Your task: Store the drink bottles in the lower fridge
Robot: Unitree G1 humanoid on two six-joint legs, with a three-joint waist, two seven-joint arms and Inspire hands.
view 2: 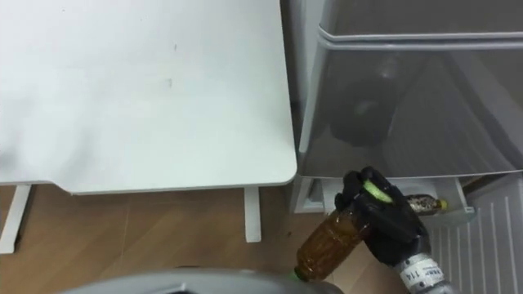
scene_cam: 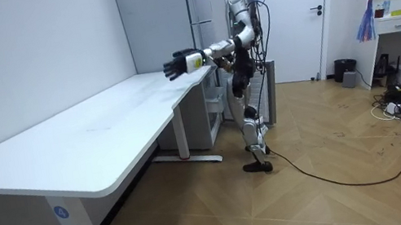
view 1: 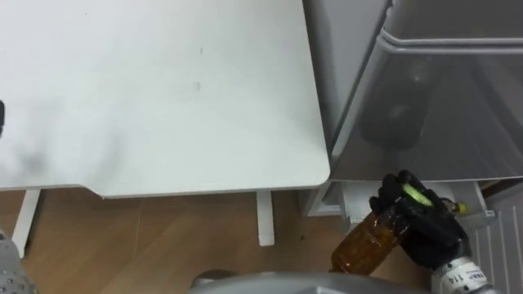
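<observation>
right hand (view 1: pixel 425 224) clasps a bottle (view 1: pixel 364 245) at the fridge (view 1: pixel 441 122); left hand (scene_cam: pixel 180 64) hangs loose over the table (scene_cam: pixel 106 137).
looks full: likely heavy, smooth, slippery; hold its middle.

At 10 o'clock you see a flat white table top (view 1: pixel 163 90), smooth and matt. At 2 o'clock the tall grey fridge door (view 1: pixel 441 114) is smooth and shiny, a bit like a mirror. At 5 o'clock the matt black right hand (view 1: pixel 425 229) holds a clear shiny plastic bottle of brown drink (view 1: pixel 366 245). At 7 o'clock the light brown wood floor (view 1: pixel 163 237) looks smooth.
</observation>
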